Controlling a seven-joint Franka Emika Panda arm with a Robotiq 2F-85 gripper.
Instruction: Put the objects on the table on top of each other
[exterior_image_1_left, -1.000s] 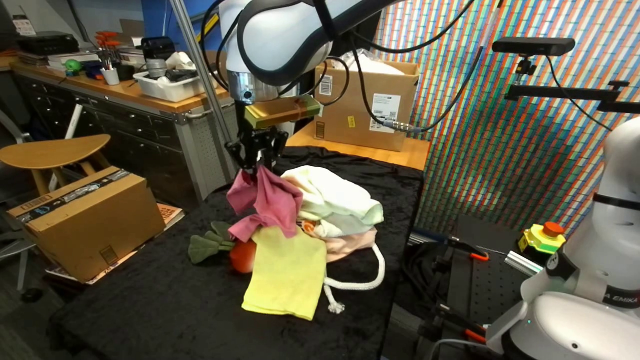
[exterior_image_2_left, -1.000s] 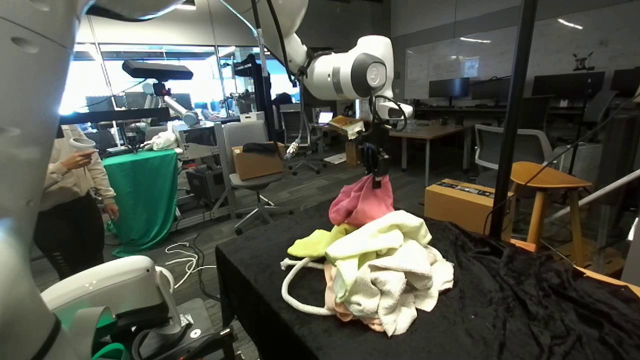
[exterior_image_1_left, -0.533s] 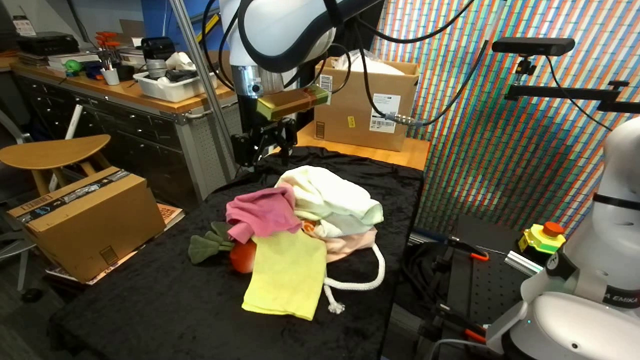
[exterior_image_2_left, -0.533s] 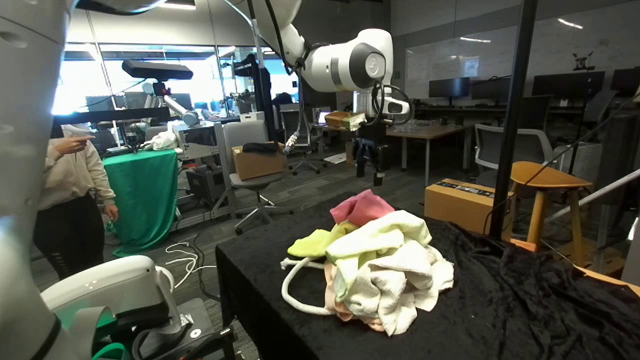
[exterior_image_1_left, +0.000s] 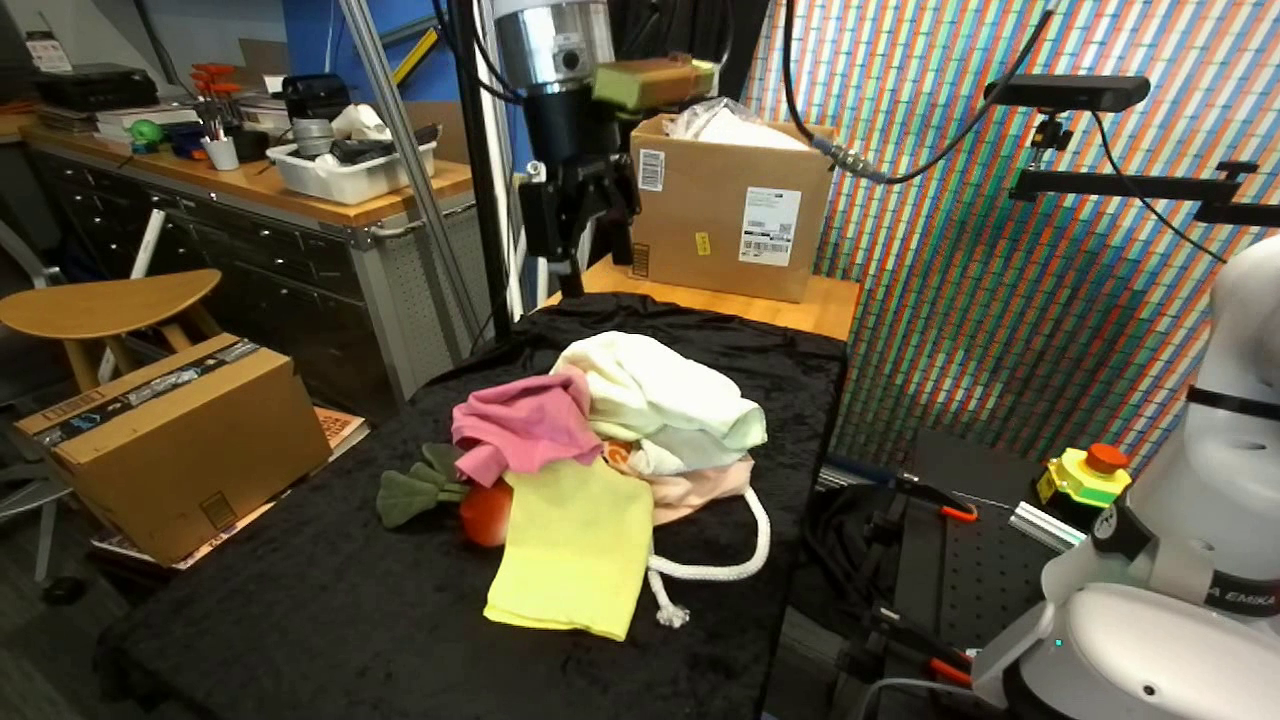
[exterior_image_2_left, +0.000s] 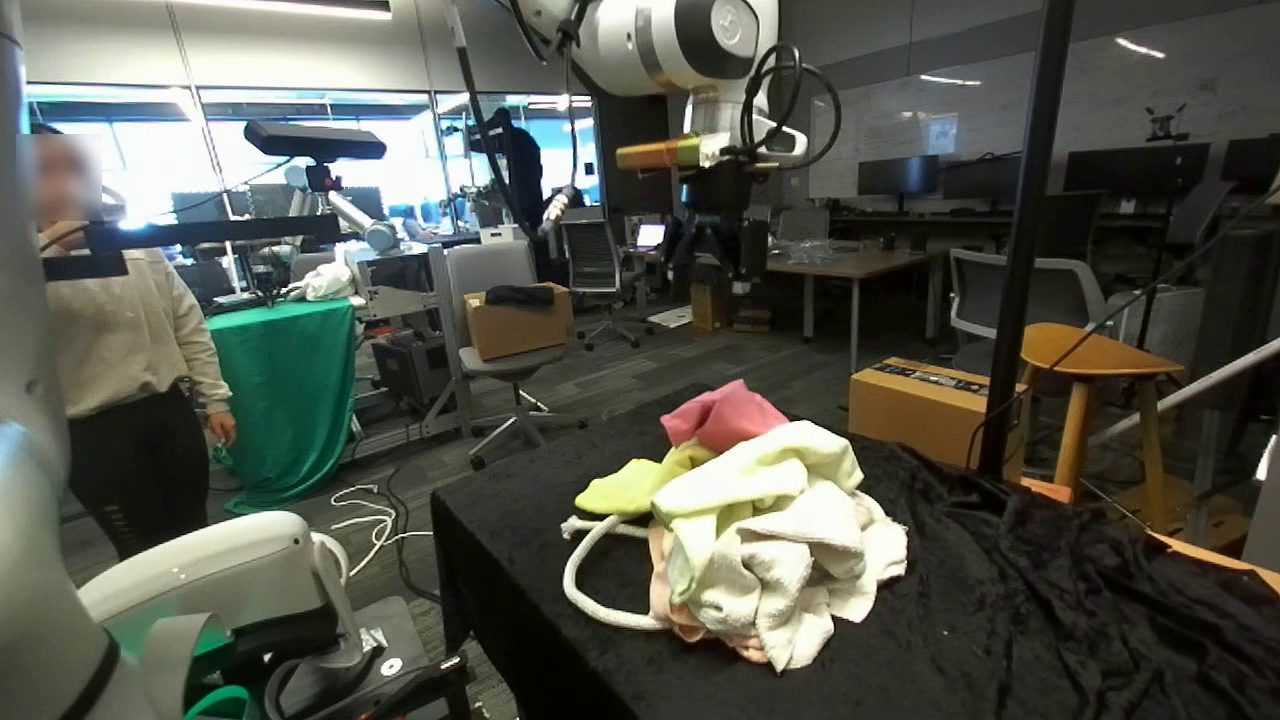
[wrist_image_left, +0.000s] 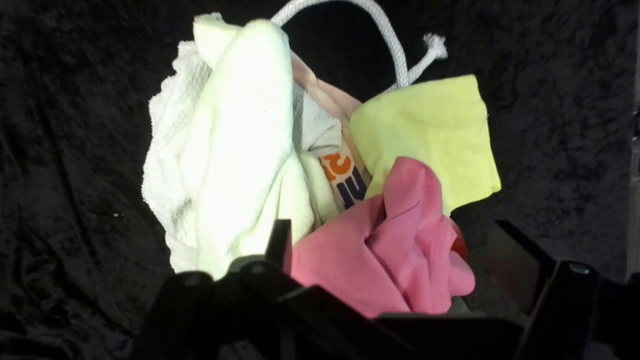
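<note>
Tool (exterior_image_1_left: 597, 270): jaws parted, hangs above the black-draped surface (exterior_image_1_left: 350, 620).
Pink cloth (exterior_image_1_left: 530, 425): below the tool, overlapping the yellow-green cloth (exterior_image_1_left: 572, 545).
Yellow-green cloth: spread flat, farther from the tool than the pink cloth.
Pale crumpled cloth (exterior_image_1_left: 660, 385): below the tool, beside the pink cloth.

Your gripper (exterior_image_1_left: 596, 274) is pointing to six o'clock in both exterior views; in wrist view, its jaws stand wide apart, at seven and four.
</note>
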